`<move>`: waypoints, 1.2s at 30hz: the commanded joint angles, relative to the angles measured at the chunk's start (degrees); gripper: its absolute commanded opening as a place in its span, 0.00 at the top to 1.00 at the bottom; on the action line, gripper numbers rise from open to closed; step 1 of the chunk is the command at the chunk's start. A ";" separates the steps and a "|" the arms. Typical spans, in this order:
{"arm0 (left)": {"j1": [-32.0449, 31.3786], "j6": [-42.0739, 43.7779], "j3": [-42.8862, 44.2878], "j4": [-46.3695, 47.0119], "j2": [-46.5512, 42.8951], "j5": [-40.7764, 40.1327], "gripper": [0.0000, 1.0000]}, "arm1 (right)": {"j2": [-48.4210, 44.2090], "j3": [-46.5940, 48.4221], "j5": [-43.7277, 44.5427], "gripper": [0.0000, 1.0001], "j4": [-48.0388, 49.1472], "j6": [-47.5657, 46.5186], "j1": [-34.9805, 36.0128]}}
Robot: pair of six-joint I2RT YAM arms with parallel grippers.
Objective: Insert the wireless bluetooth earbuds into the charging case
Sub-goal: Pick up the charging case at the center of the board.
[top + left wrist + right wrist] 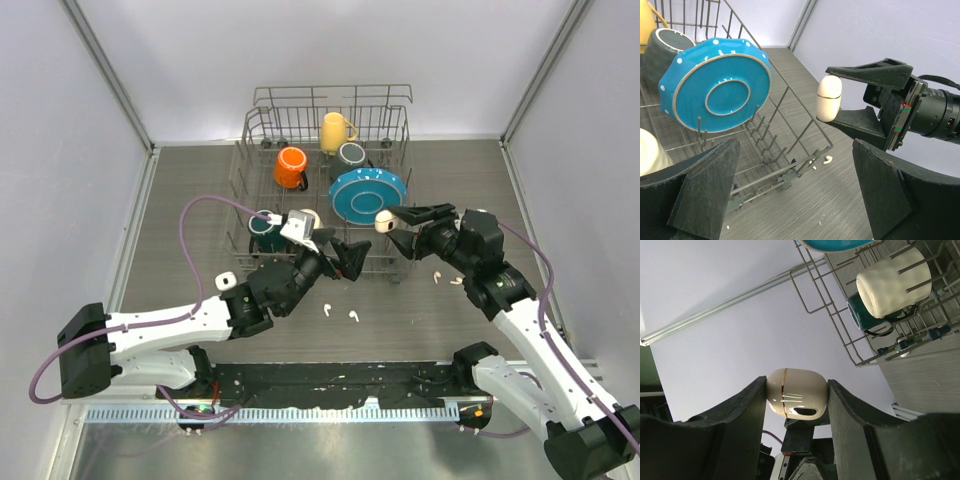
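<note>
My right gripper [390,223] is shut on a small white charging case [383,221], held in the air by the dish rack's front right corner. In the right wrist view the case [796,393] sits pinched between both fingers, its seam a thin gold line. My left gripper [358,262] is open and empty just left of it, facing the case [829,98]. Two earbuds [327,311] [353,316] lie on the table below the left gripper. Two more earbuds [437,276] [456,281] lie under the right arm; one earbud [828,160] shows beside the rack's corner.
A wire dish rack [262,128] fills the back centre, holding a blue plate [367,193], orange mug [291,167], yellow mug [334,131], dark mug [352,155] and teal mug [265,230]. A second small white case [226,282] sits by the left arm.
</note>
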 commanded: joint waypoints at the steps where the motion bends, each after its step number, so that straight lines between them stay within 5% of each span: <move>1: -0.19 1.92 0.57 7.23 0.45 -0.52 0.00 | 0.01 0.21 2.90 0.99 3.57 1.95 1.48; 36: -0.19 3.68 0.21 19.00 8.01 2.99 0.00 | 0.71 -0.05 8.53 0.99 5.50 7.22 8.86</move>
